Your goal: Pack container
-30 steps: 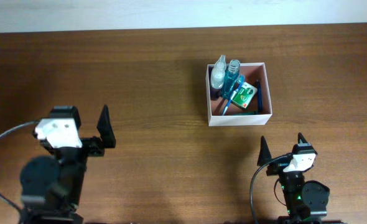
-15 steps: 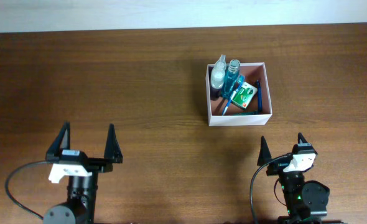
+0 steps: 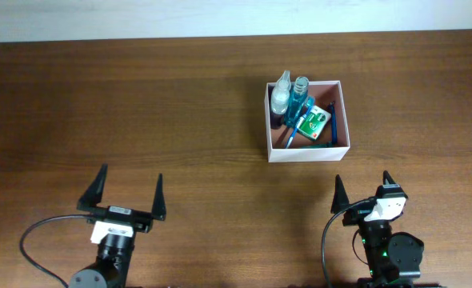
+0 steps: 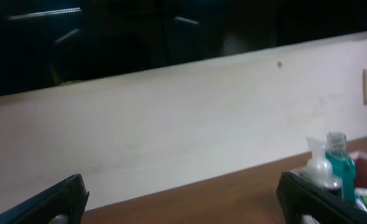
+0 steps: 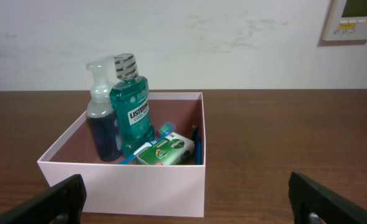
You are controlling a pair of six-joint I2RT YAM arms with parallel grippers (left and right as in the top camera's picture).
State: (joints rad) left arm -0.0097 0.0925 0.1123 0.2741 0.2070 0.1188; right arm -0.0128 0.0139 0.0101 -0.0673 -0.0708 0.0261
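Left gripper (image 3: 130,184) sits lower left, wide open, holding nothing. Container (image 3: 308,153) is upper right of centre on the surface (image 3: 180,96), toiletries (image 3: 300,112) already inside. Right gripper (image 3: 362,186) is below it, open and empty too. Looks packed to me, so I'd just park both well clear of it.

The table (image 3: 180,120) is brown wood with visible grain, smooth, with a low sheen. The container (image 5: 127,186) has thin, matt white, card-like walls and a matt pinkish-brown inside. The mouthwash bottle (image 5: 131,112) is clear glossy plastic. The pump bottle (image 5: 101,118) is translucent plastic. The soap box (image 5: 166,151) is printed card.
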